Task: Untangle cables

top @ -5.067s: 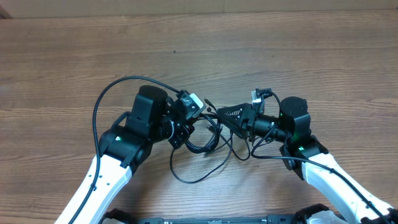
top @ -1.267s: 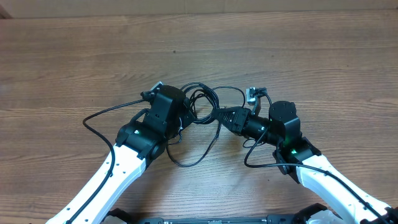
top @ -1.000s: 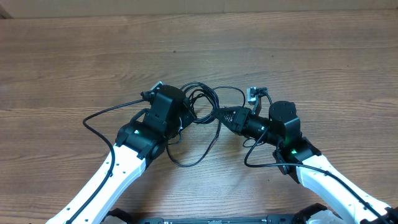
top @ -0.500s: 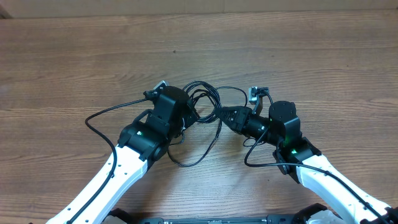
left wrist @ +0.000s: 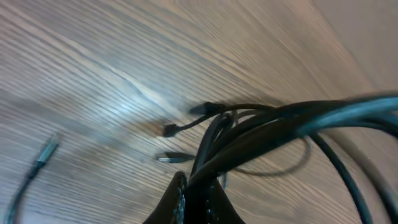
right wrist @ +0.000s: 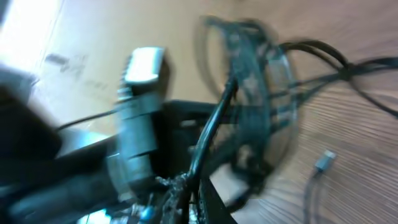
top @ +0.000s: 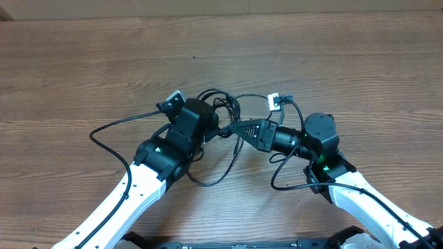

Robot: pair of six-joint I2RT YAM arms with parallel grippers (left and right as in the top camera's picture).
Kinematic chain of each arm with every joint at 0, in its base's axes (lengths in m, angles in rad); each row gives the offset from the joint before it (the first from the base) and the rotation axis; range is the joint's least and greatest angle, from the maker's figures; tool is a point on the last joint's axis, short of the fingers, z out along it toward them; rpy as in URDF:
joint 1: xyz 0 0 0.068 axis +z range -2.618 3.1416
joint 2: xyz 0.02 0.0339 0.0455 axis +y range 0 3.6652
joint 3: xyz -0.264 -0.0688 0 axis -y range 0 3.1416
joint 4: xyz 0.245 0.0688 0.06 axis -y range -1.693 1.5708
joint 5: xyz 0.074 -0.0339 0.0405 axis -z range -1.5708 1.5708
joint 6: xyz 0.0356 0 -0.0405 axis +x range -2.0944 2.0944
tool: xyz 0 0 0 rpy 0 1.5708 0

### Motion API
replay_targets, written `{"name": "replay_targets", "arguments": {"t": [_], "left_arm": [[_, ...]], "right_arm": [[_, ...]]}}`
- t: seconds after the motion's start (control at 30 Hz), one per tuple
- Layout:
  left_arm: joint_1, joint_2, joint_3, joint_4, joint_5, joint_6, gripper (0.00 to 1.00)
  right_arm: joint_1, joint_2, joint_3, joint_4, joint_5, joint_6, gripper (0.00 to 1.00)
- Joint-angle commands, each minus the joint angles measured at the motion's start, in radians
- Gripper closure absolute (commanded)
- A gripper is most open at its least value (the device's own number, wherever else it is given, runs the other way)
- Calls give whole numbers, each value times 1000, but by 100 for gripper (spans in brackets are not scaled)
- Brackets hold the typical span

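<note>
The cables (top: 223,105) are thin black cords looped in a bunch between my two grippers, and one loop (top: 210,181) trails toward the table's near edge. My left gripper (top: 216,126) is shut on several cords (left wrist: 249,134), which run up and to the right from its fingertips (left wrist: 198,198). The right gripper (top: 235,128) points left, almost touching the left one. It is shut on one strand (right wrist: 214,124) that rises from its tips (right wrist: 186,199). Small plug ends (left wrist: 168,129) lie on the wood below. The right wrist view is blurred.
A thicker black cable (top: 114,124) of the left arm arcs out to the left over the wooden table (top: 346,62). The right arm's own cable (top: 284,176) loops near its wrist. A loose plug (right wrist: 323,160) lies on the wood at the right.
The right gripper has reached further left and shut on a strand. The left arm has shifted slightly and the cable bunch still hangs in open loops, now toward the table's far side.
</note>
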Motion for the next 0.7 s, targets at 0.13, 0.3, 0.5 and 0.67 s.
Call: {"name": "replay_targets", "arguments": {"t": [0.13,0.3,0.5,0.67], "left_arm": [[6,2,6,-18,-78,-3,96],[5,2,6,-18,-68,127,96],[5,2,6,-16,3,275,96],[4,2,6,0,39,286,96]], "right_arm": [[4,-13,10,55,-123,-18,96],[2,-13,10,-129,79,-18,51],[2,-13,10,-178,195,-127,39],[3,-13,10,-226,240,-150,45]]}}
